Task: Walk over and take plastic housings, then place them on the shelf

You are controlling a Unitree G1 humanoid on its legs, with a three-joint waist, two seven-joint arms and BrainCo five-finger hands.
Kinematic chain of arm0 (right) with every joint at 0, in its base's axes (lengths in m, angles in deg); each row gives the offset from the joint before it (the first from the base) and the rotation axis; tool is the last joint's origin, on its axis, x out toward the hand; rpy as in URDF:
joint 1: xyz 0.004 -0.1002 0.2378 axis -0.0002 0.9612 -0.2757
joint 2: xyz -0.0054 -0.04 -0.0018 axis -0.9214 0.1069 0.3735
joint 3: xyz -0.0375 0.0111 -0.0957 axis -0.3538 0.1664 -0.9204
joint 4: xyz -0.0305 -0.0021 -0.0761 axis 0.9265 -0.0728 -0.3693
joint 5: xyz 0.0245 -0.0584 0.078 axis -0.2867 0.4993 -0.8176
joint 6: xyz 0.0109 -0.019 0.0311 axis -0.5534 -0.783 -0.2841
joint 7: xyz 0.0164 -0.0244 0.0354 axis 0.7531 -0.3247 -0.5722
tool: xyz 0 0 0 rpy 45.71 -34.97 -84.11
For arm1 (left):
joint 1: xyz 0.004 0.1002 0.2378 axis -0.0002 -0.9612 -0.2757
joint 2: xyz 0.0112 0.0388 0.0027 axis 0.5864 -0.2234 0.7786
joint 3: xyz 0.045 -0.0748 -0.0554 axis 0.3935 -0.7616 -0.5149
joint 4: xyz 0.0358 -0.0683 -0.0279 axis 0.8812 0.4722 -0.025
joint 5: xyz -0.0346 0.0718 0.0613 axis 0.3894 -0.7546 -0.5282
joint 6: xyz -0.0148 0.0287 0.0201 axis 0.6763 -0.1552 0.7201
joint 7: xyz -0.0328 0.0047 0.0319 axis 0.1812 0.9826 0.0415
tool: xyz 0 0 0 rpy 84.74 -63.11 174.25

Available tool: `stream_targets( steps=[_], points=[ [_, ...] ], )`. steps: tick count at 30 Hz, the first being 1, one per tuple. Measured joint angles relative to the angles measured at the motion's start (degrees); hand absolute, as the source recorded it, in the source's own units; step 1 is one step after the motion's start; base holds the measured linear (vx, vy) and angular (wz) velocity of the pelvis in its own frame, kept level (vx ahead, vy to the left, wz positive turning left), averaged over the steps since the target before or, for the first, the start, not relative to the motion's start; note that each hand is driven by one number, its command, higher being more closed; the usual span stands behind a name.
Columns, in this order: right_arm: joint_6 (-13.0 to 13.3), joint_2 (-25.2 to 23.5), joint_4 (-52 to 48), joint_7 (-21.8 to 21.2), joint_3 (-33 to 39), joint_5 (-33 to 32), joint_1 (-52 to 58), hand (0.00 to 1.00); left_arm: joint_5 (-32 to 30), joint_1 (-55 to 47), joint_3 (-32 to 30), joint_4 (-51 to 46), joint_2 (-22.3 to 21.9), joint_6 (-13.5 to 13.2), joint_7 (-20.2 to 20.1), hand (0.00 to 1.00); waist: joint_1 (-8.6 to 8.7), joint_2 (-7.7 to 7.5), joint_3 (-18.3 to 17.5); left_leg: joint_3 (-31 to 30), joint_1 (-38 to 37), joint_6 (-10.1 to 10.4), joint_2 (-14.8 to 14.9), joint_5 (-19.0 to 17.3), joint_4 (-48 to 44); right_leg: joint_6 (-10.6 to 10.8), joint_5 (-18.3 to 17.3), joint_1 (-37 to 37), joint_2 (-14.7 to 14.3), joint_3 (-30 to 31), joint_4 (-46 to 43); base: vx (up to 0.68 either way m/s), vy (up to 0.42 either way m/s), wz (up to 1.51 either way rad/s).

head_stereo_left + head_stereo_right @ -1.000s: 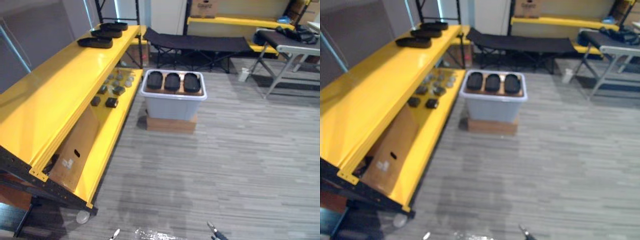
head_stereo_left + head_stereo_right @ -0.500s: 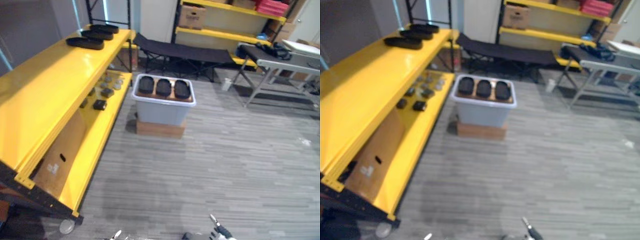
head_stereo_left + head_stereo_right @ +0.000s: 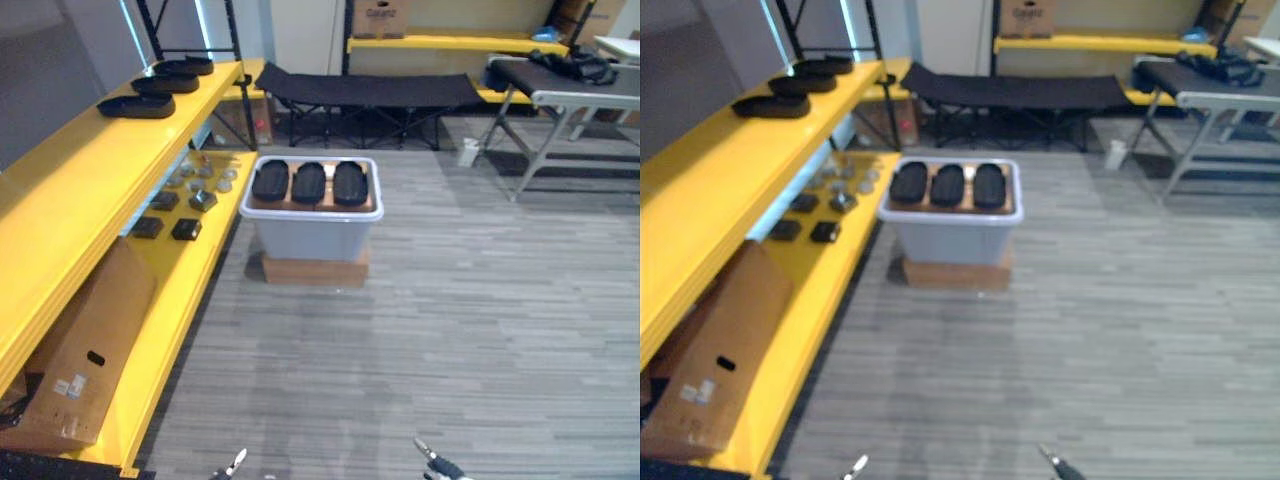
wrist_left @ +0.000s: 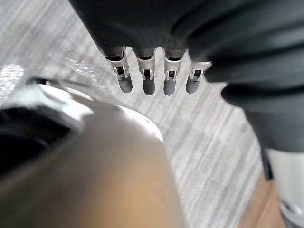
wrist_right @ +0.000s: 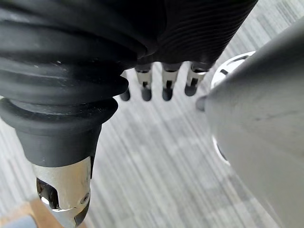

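Three black oval plastic housings (image 3: pixel 308 183) lie side by side in a pale grey plastic bin (image 3: pixel 315 232), well ahead of both hands and a little nearer the left one; the bin stands on a low brown block (image 3: pixel 313 270). Three more black housings (image 3: pixel 136 106) sit in a row on the top of the long yellow metal shelf (image 3: pixel 75 170), far forward and out to the left of the left hand (image 4: pixel 148 78). That hand hangs over the floor with fingers straight and spread, holding nothing, and the right hand (image 5: pixel 166 84) hangs the same way, empty. On the lower shelf board lie small dark and pale parts (image 3: pixel 185 229), too small to count surely. A brown cardboard box (image 3: pixel 80 350) under the shelf bears a white label, unreadable. The floor is grey wood-grain planking (image 3: pixel 480 330), with a black folding cot (image 3: pixel 370 88) far ahead
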State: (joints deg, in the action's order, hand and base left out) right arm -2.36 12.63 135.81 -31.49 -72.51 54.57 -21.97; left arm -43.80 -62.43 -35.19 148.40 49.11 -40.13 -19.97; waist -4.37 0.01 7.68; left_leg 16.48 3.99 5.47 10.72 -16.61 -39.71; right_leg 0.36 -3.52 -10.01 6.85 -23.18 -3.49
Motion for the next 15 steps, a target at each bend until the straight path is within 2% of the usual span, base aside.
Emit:
stream_targets(
  steps=[1, 2, 3, 4, 5, 6, 7, 8, 13, 15],
  points=[
    [0.1, 0.0, 0.3, 0.0, 0.0, 0.0, -0.4, 0.00, 0.0, 0.0, 0.2, -0.2, 0.1, 0.0, -0.1, 0.00, -0.10, -0.12, 0.3, 0.2, 1.4, -0.2, -1.5, -0.1, 1.8, 0.2, -0.2, -0.7, 0.8, 0.1, 0.1, -0.31, 0.212, -0.16],
    [0.2, 0.0, 0.2, 0.2, -0.1, -0.1, -0.8, 0.00, -0.3, -0.1, 1.4, -0.2, 0.3, -0.1, -0.1, 0.00, -0.34, -0.01, 0.6, 0.9, 3.5, -0.3, -4.0, 0.5, 8.1, 1.9, -1.4, -1.6, 2.4, 0.3, 0.1, -0.29, 0.174, -0.09],
    [0.4, 0.1, 0.0, 0.3, -0.3, -0.1, -1.0, 0.00, -0.4, -0.2, 1.8, -0.2, 0.2, -0.1, -0.1, 0.00, -0.40, 0.48, 0.8, 1.6, 4.2, -0.5, -4.7, 2.1, 12.8, 3.2, -2.0, -2.0, 2.8, 0.4, 0.1, -0.36, 0.241, -0.16],
    [0.9, 0.9, -0.6, 0.4, -1.7, 0.0, -0.9, 0.00, -0.8, -0.5, 2.3, -0.1, -0.5, -0.2, -0.2, 0.00, -1.05, 2.24, 1.4, 1.6, 4.3, -2.8, -4.9, 10.4, 20.8, 5.3, -3.4, -2.8, 2.5, 1.2, -0.5, -0.12, 0.259, -0.31],
    [1.2, 0.6, -1.1, 0.9, -4.0, 0.0, -0.5, 0.00, -0.8, -1.3, 1.8, -0.2, 0.0, -0.2, -0.1, 0.00, -2.13, 1.60, 1.2, 3.3, 2.5, -5.7, -6.4, 10.1, 22.6, 5.3, -3.5, -3.3, 3.4, 3.1, -0.7, 0.04, 0.251, -0.24],
    [1.4, 0.1, -2.0, 1.0, -5.3, 0.0, -0.3, 0.00, -1.0, -1.6, 1.5, -0.5, 0.3, -0.3, -0.1, 0.00, -2.16, 1.20, 1.0, 3.3, 2.2, -5.7, -7.1, 10.1, 23.4, 5.2, -3.5, -3.2, 3.6, 3.1, -0.8, 0.32, 0.191, -0.11],
    [2.5, -0.9, -3.2, 1.2, -6.8, 0.1, -0.6, 0.00, -1.2, -1.3, 0.9, -1.7, 0.6, -0.7, -0.1, 0.00, -2.20, -0.74, 1.9, 3.4, 2.0, -6.4, -7.9, 9.7, 23.0, 5.0, -3.2, -3.2, 3.4, 3.0, -0.7, 0.36, 0.120, 0.08],
    [3.2, -1.6, -3.5, 1.2, -7.4, 0.3, -1.2, 0.00, -1.2, -0.9, 0.1, -2.2, 0.7, -1.4, -0.2, 0.00, -2.91, -1.40, 3.2, 3.6, 2.2, -7.6, -8.3, 8.5, 21.4, 5.1, -2.7, -4.0, 3.6, 2.8, 0.1, 0.33, 0.111, 0.05],
    [3.6, -2.6, -4.8, 1.3, -9.3, 2.3, -1.9, 0.00, -1.2, -0.5, -0.9, -2.5, -0.3, -2.3, 1.1, 0.00, -4.45, -1.22, 3.1, 5.0, -0.2, -8.9, -8.9, 4.3, 19.9, 6.3, 0.0, -6.3, 4.6, 3.1, 0.8, 0.26, 0.097, -0.11],
    [3.6, -2.3, -4.8, 1.2, -8.2, 2.2, -1.1, 0.00, -1.2, -0.8, -0.6, -1.8, -0.3, -2.3, 1.8, 0.00, -4.33, -1.08, 1.9, 4.6, -2.5, -9.1, -10.6, 3.4, 23.5, 6.4, -0.2, -4.4, 6.4, 3.5, -5.5, 0.15, 0.137, -0.01]
  ],
)
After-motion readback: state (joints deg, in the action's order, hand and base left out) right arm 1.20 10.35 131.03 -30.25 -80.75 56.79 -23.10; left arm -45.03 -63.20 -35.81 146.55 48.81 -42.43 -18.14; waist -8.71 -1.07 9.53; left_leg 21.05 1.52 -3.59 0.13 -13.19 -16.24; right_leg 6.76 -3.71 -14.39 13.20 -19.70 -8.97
